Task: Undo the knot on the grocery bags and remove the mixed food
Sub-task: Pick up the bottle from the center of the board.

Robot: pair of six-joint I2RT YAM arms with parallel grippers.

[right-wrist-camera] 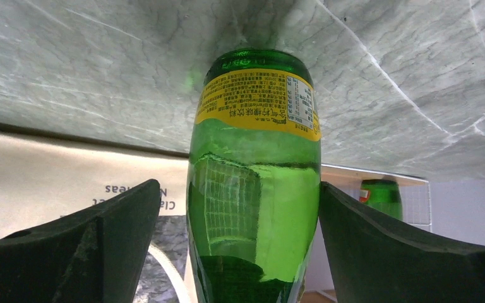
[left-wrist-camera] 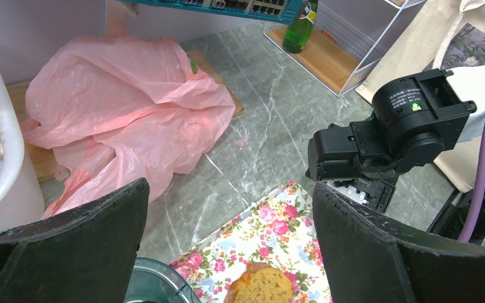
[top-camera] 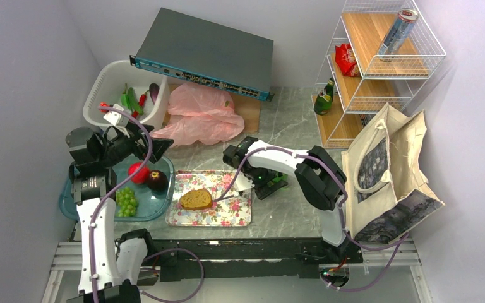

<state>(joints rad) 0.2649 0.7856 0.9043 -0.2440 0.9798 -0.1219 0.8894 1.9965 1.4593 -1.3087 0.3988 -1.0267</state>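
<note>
The pink plastic bag (top-camera: 199,113) lies flat and slack on the table, also in the left wrist view (left-wrist-camera: 126,107); no tied knot shows. The beige tote (top-camera: 385,170) stands at the right. My right gripper (top-camera: 271,183) is open around an upright green bottle (right-wrist-camera: 252,177); one finger touches it, and there is a gap on the other side. My left gripper (left-wrist-camera: 230,186) is open and empty above the floral tray's (top-camera: 227,214) far left corner. A bread slice (top-camera: 196,199) lies on that tray. An apple (top-camera: 139,172), plum (top-camera: 158,180) and grapes (top-camera: 126,201) sit on the blue plate (top-camera: 76,205).
A white basket (top-camera: 110,79) at the back left holds peppers (top-camera: 128,101) and an eggplant (top-camera: 154,93). A network switch (top-camera: 205,53) leans above the bag. The wire rack (top-camera: 379,63) holds a can (top-camera: 398,31), a red packet (top-camera: 346,60) and a second green bottle (top-camera: 324,96).
</note>
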